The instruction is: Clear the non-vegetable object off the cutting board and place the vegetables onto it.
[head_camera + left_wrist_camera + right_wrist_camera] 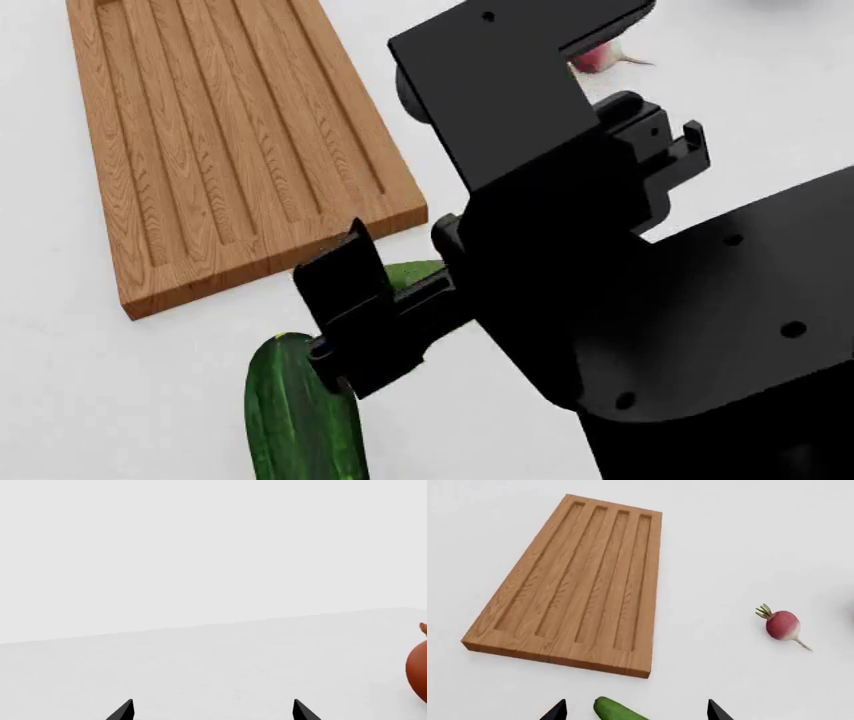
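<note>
Cutting board (577, 587): we saw it lying flat on the white bench (747, 545), its grooved top bare, nothing resting on it.
Radish (782, 625): it lay on the bench well apart from the board, off its long side, green stem end pointing away from its white tip; in the head view only a sliver of pink showed behind the arm.
Small cucumber (617, 711): we found it on the bench just beside the board's short near edge, not on it, with one rounded end between the right gripper's fingertips in the right wrist view.
Large cucumber (304, 415): it lay on the bench near that same end of the board, apart from it, partly hidden by the arm.
Right gripper (636, 711): its jaws stood released, spread either side of the small cucumber, touching nothing we could see.
Left gripper (213, 711): its tips were spread over bare bench, holding nothing; a reddish-brown round object (417, 667) sat at the frame's edge.
</note>
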